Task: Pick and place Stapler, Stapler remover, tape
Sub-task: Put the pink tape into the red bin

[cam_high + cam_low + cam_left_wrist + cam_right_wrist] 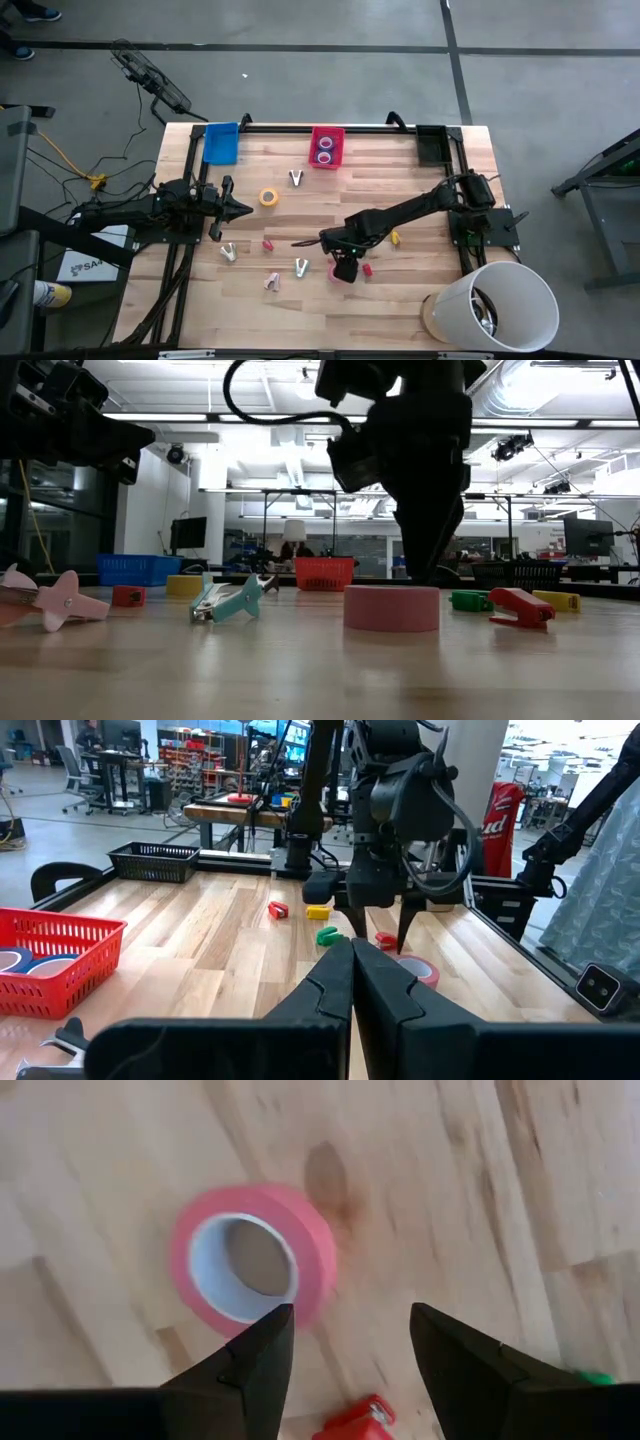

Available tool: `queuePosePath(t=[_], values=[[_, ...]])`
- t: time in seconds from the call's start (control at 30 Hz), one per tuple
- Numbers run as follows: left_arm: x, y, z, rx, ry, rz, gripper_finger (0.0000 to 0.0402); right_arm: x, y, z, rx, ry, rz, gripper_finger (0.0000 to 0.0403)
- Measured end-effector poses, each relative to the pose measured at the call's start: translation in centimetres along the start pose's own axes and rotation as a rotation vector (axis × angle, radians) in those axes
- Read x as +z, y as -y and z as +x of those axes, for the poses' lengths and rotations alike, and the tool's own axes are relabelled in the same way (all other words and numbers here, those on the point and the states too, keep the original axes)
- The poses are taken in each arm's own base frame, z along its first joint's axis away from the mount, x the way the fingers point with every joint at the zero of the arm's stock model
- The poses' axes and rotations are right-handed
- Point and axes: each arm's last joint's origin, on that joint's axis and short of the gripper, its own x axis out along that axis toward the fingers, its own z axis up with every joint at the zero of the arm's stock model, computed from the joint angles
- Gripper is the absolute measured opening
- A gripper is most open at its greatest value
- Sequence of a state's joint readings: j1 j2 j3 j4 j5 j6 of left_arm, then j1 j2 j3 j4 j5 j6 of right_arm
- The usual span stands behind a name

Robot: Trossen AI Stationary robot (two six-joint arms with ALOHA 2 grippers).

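Note:
A pink tape roll (250, 1255) lies flat on the wooden table (400, 180), near the front middle (336, 270). My right gripper (350, 1335) hangs open just above it, pointing steeply down, with one fingertip (262, 1342) over the roll's near rim and the other over bare wood. A small red stapler (355, 1420) lies close by. A yellow tape roll (268, 197) rests flat further left. Blue tape rolls sit in the red basket (326, 146). A teal staple remover (230, 600) and a pink staple remover (55, 600) lie at the front. My left gripper (352, 965) waits shut at the left.
A blue basket (221, 142) and a black basket (432, 143) stand at the far edge. A white bucket (495, 305) sits at the front right corner. Green (470, 600) and yellow (555, 600) small staplers lie right of the pink roll. More staple removers (297, 178) are scattered mid-table.

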State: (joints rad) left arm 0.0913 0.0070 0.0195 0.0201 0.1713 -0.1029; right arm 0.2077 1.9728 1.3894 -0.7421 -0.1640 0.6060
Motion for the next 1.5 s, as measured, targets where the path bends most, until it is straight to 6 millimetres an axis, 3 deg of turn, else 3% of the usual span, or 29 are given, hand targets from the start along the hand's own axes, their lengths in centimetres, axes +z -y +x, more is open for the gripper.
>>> queuePosePath(t=[0.8, 1.5], values=[[0.0, 0.0, 0.0, 0.0, 0.0, 0.0, 0.0001, -1.0, -2.6, 0.8, -0.093, 0.143, -0.044, 0.0193], [0.0, 0.0, 0.0, 0.003, 0.0, 0.0, 0.0001, -1.0, -2.5, 2.7, -0.106, 0.114, -0.049, 0.0183]])
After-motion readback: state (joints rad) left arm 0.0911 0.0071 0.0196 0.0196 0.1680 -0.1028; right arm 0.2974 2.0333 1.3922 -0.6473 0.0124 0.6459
